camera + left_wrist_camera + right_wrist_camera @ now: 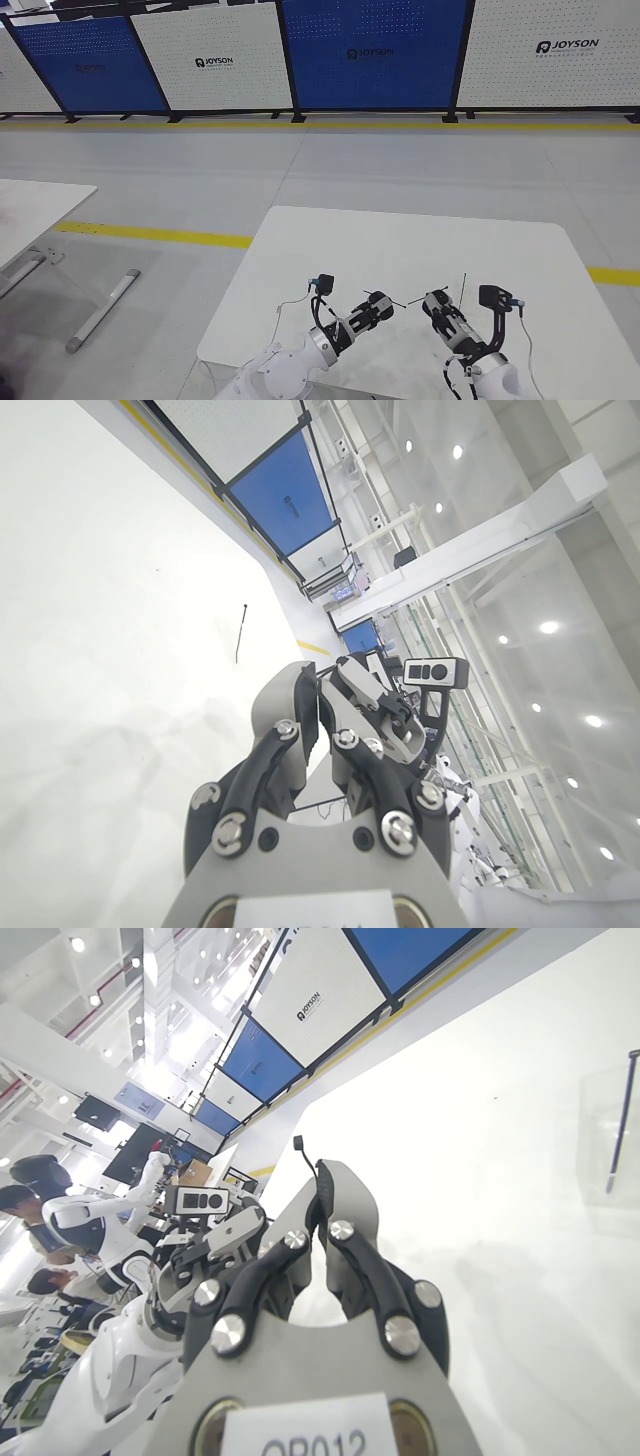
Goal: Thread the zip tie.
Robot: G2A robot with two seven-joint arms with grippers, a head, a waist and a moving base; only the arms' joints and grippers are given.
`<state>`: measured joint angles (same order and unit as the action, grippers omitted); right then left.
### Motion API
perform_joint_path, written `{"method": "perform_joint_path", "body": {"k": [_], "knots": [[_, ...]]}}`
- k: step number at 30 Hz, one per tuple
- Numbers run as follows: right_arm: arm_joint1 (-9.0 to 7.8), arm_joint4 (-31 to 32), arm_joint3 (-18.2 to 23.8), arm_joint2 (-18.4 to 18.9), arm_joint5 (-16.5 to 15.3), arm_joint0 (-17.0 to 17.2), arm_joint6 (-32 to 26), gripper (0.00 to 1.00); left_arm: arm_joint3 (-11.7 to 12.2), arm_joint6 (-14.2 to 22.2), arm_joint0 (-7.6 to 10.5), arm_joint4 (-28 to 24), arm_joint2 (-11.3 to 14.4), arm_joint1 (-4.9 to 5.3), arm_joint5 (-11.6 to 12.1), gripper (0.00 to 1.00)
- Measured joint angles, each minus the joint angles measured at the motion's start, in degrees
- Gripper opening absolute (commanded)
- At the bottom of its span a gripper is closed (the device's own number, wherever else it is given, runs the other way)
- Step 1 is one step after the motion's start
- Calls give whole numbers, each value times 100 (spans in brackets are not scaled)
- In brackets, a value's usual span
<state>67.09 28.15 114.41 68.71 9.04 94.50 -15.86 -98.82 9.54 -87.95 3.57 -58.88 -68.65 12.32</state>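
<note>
My right gripper (320, 1174) is shut on a black zip tie (306, 1155), whose square head sticks out past the fingertips. In the top view this gripper (433, 298) sits near the table's front edge, the strip (428, 293) crossing its tips. My left gripper (311, 680) is shut, close beside the right one. In the top view a thin black strip (397, 301) crosses the left gripper's tips (380, 303). Whether both hold one tie I cannot tell. A second zip tie (463, 285) (241, 632) (621, 1123) lies loose on the table just beyond the right gripper.
The white table (420, 245) is mostly bare beyond the grippers. In the right wrist view, something clear and box-like (595, 1168) surrounds the loose tie. Blue and white pegboard panels (375, 50) stand far behind, past a yellow floor line.
</note>
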Motion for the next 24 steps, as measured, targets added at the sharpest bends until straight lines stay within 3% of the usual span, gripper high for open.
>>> {"method": "perform_joint_path", "body": {"k": [13, 24], "knots": [[-9, -30, 116, 154, -189, 238, 6, 0, 0, 0, 0, 0, 0, 0, 0, 0], [5, 31, 103, 139, -223, 205, -31, 0, 0, 0, 0, 0, 0, 0, 0, 0]]}}
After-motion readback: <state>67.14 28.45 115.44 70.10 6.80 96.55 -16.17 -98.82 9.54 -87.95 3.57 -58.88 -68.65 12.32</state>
